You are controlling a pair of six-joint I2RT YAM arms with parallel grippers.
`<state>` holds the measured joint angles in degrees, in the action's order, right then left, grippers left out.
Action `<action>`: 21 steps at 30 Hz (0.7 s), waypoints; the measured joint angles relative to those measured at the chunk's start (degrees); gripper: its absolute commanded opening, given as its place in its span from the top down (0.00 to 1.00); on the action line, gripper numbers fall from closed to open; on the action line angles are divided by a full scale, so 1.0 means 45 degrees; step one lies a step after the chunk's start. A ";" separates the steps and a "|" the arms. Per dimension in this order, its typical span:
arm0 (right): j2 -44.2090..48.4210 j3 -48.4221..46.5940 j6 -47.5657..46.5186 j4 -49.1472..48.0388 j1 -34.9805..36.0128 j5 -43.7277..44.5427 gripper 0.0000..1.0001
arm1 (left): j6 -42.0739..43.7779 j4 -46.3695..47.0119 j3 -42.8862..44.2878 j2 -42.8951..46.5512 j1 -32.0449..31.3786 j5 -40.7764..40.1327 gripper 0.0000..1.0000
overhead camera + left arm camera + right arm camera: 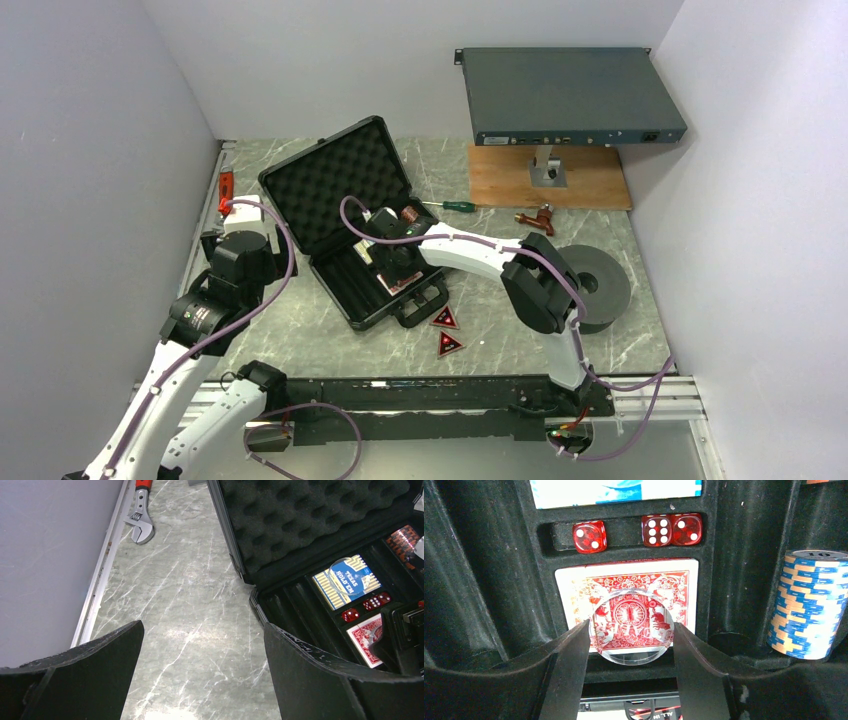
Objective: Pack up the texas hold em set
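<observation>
The black briefcase (335, 180) lies open with its egg-crate foam lid up. My right gripper (631, 635) is inside its tray, opening around a clear round disc (633, 625) just above the red card deck (571, 587). Three red dice (589, 536) sit in a slot beyond it, and a blue chip roll (809, 605) stands on the right. The blue deck (347, 580) carries another clear disc. Two red-black triangular tokens (445, 318) lie on the table in front of the case. My left gripper (202, 625) hangs open over bare table left of the case.
A grey rack-mount box (570, 95) stands on a post over a wooden board (550, 180) at the back right. A black round disc (600, 280) sits right of the case. A green screwdriver (455, 206) and a red-handled wrench (141, 515) lie nearby.
</observation>
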<state>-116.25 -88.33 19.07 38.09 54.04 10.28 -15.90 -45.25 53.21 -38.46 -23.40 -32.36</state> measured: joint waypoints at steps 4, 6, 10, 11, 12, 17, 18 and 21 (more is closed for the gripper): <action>0.0000 -0.0034 0.0034 0.0107 0.0005 -0.0024 0.27 | 0.0000 -0.0005 0.0000 -0.0005 0.0019 0.0000 0.04; 0.0024 -0.0034 0.0092 0.0321 0.0029 -0.0034 0.07 | 0.0000 -0.0005 -0.0005 -0.0005 0.0019 0.0000 0.04; 0.0078 -0.0049 0.0146 0.0627 0.0083 -0.0058 0.03 | 0.0000 -0.0005 -0.0005 -0.0005 0.0019 0.0005 0.04; 0.0102 -0.0049 0.0131 0.0665 0.0087 -0.0068 0.03 | 0.0000 -0.0005 0.0000 -0.0005 0.0019 0.0005 0.04; 0.0136 -0.0049 0.0141 0.0738 0.0092 -0.0073 0.03 | -0.0005 -0.0005 0.0000 -0.0005 0.0019 0.0005 0.04; 0.0398 -0.0049 0.0141 0.1015 0.0117 -0.0083 0.02 | -0.0005 -0.0005 0.0000 -0.0005 0.0019 0.0005 0.04; 0.0471 -0.0049 0.0141 0.1044 0.0117 -0.0083 0.02 | -0.0005 -0.0005 0.0000 -0.0005 0.0019 0.0000 0.04; 0.0816 -0.0053 0.0141 0.1069 0.0121 -0.0112 0.02 | 0.0000 -0.0005 0.0000 -0.0005 0.0019 0.0005 0.04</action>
<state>-112.57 -88.58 19.70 42.89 54.59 9.78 -15.90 -45.28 53.21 -38.48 -23.31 -32.34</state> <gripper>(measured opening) 0.974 0.959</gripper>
